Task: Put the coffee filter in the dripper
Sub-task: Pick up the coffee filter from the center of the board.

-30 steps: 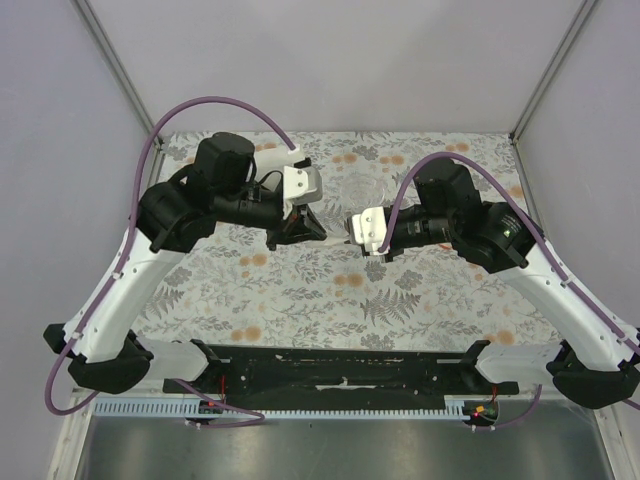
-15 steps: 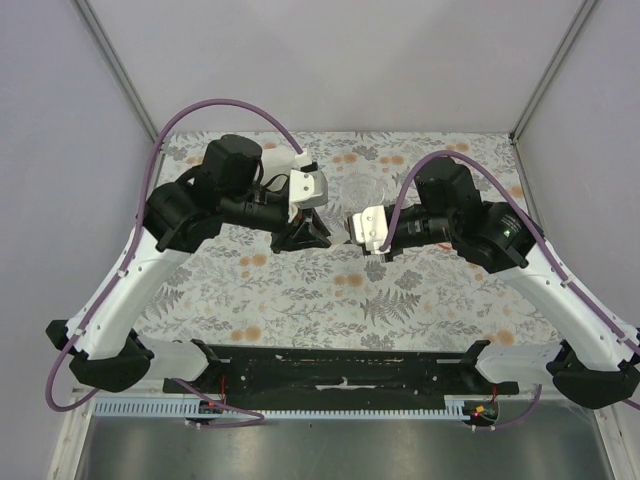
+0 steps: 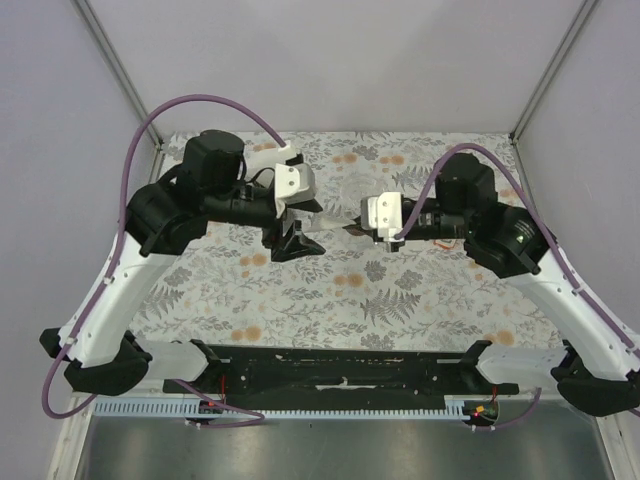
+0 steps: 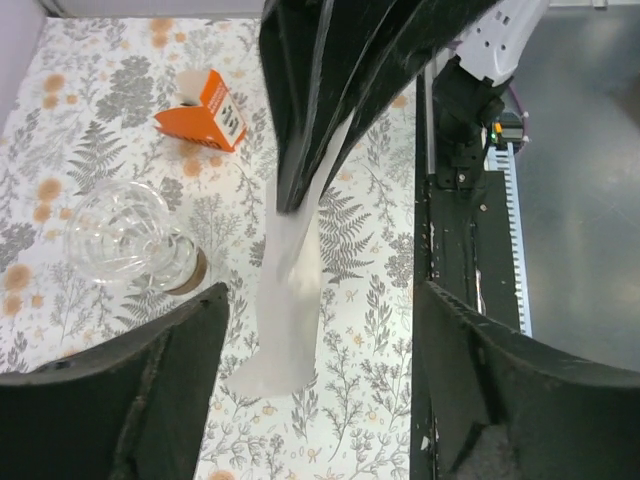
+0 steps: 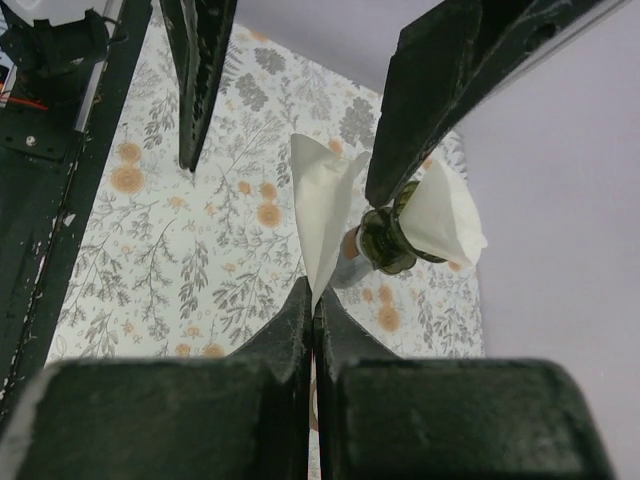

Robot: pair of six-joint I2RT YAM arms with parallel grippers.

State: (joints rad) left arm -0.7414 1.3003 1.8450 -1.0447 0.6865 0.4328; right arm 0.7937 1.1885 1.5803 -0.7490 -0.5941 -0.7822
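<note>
A white paper coffee filter [image 5: 325, 205] hangs folded flat in the air, and my right gripper [image 5: 315, 300] is shut on its pointed end. In the left wrist view the filter [image 4: 290, 300] dangles from the right fingers [image 4: 330, 90]. It passes between my left gripper's [image 4: 322, 300] wide-open jaws, which do not touch it. The clear glass dripper [image 4: 120, 235] stands upright on the table, left of the filter and apart from it. From above, the filter [image 3: 335, 222] spans the gap between the left gripper [image 3: 303, 228] and the right gripper [image 3: 353, 229].
An orange carton [image 4: 205, 108] lies on the floral tablecloth [image 3: 330, 300] beyond the dripper. A dark green holder [image 5: 385, 240] carrying a white paper cone [image 5: 445, 215] stands behind the left fingers [image 5: 200, 70]. A black rail [image 3: 340, 370] runs along the table's near edge.
My left gripper has opened wide and let go of the filter, and its arm has risen slightly. The right gripper has carried the filter slightly upward.
</note>
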